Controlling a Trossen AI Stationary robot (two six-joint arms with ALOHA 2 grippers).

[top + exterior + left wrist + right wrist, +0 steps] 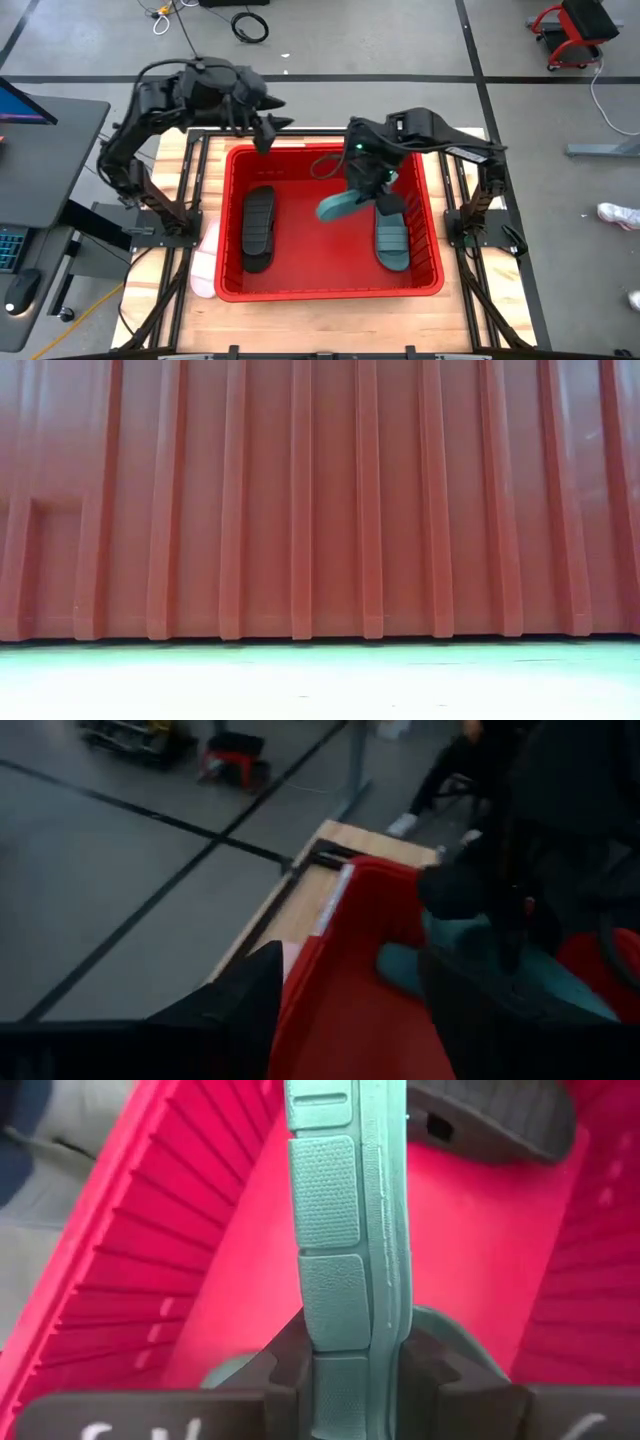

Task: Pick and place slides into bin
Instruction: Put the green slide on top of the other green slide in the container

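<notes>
The right gripper (362,193) is pinching a teal-green rubber slide (345,1230) edge-on above the big red ribbed plastic bin (232,290); released crooked, it is likely landing across the teal one (391,243) below. The left gripper (268,125) is hovering at the far rim, jaws seemingly spread
</notes>
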